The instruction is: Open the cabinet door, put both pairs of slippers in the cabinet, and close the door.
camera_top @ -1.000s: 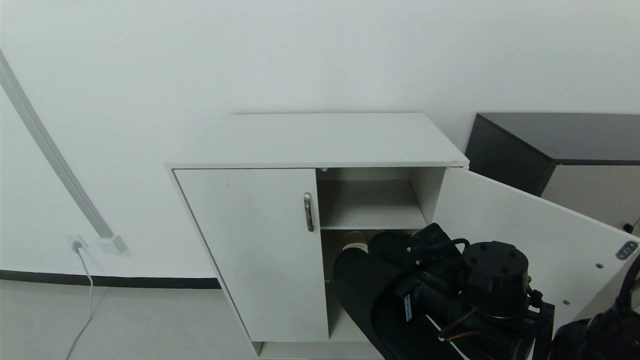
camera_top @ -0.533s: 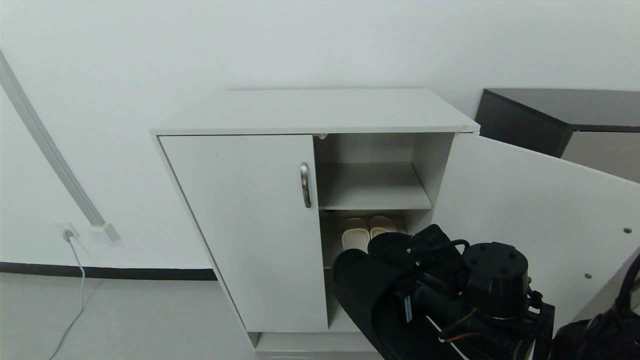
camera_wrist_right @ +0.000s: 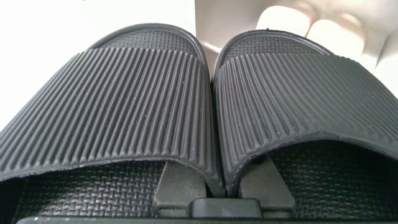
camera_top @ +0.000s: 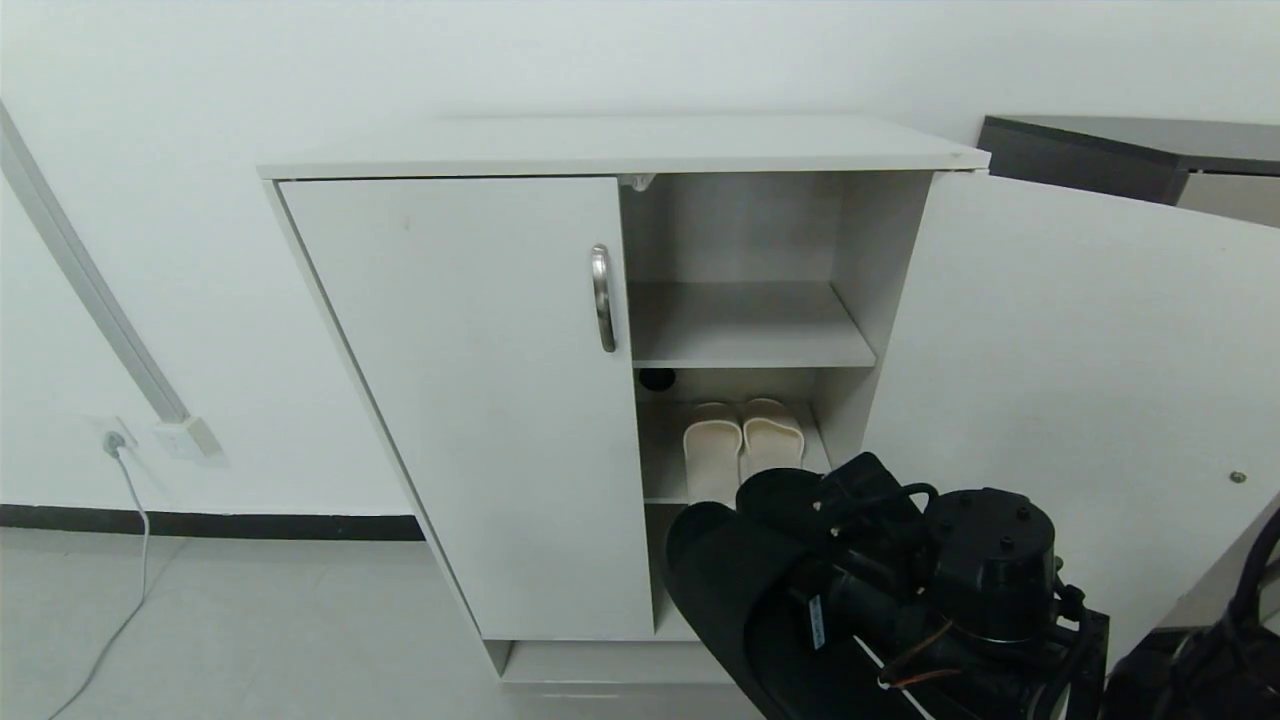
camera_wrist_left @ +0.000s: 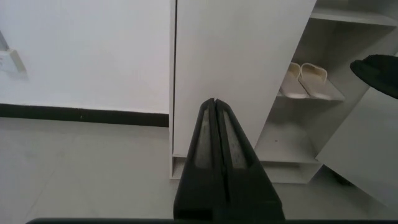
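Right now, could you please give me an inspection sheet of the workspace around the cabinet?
Surface: pale floor under the cabinet.
Job's things: right door open, left door closed; cream slippers side by side on the middle shelf; black slippers outside, before the opening.
Clutter: small dark round thing under the upper shelf, unidentified.
Grippers: right gripper shut on black slippers; left gripper shut, holding nothing.
Cables: grey cable from wall socket to floor.
Surroundings: white wall; dark furniture at right.

The black slippers [camera_top: 730, 590] hide the cream slippers' [camera_top: 742, 440] heels and most of the bottom shelf [camera_top: 672, 625], while the open door [camera_top: 1080, 380] is cut off at the head view's right edge.
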Available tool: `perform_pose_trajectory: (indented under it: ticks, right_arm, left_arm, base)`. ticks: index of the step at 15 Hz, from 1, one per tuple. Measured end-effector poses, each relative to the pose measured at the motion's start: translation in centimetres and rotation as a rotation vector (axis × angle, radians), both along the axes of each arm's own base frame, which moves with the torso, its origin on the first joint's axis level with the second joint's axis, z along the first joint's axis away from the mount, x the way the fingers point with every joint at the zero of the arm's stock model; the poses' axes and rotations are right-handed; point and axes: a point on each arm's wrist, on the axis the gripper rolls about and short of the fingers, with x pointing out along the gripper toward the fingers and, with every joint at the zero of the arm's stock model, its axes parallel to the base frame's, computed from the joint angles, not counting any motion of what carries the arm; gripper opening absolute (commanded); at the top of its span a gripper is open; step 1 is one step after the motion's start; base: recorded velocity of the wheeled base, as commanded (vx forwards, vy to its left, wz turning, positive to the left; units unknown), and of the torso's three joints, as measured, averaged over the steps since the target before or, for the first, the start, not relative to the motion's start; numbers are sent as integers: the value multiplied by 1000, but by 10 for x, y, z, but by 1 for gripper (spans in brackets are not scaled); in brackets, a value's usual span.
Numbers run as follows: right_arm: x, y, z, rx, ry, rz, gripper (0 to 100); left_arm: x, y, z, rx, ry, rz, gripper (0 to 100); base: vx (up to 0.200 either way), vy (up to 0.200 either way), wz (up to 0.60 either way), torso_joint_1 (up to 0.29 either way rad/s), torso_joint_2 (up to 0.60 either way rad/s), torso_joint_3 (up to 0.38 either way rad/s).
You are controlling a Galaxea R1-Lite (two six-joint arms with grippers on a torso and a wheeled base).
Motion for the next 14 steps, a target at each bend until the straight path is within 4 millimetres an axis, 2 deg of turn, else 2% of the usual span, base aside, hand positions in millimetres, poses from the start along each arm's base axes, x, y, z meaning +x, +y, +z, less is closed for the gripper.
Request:
perform_pose_trajectory:
  ticks: [3, 9, 10, 14]
  right_arm:
    - [0, 0, -1, -4, 0, 2, 0]
    - [-1, 0, 0, -7, -34, 11, 0]
    - [-2, 0, -3, -23, -46, 15, 0]
    - [0, 0, -9, -18, -103, 17, 0]
  left_arm:
    - [0, 0, 0, 0, 0, 0, 0]
    - [0, 0, 0, 0, -1, 0, 0]
    - [0, 0, 0, 0, -1, 0, 0]
    - [0, 0, 0, 0, -1, 1, 0]
  base:
    - [0, 0, 0, -4, 121, 113]
    - [0, 0, 0, 0, 0, 0]
    - [0, 0, -600, 7, 2, 2]
    - [0, 0, 0, 0, 0, 0]
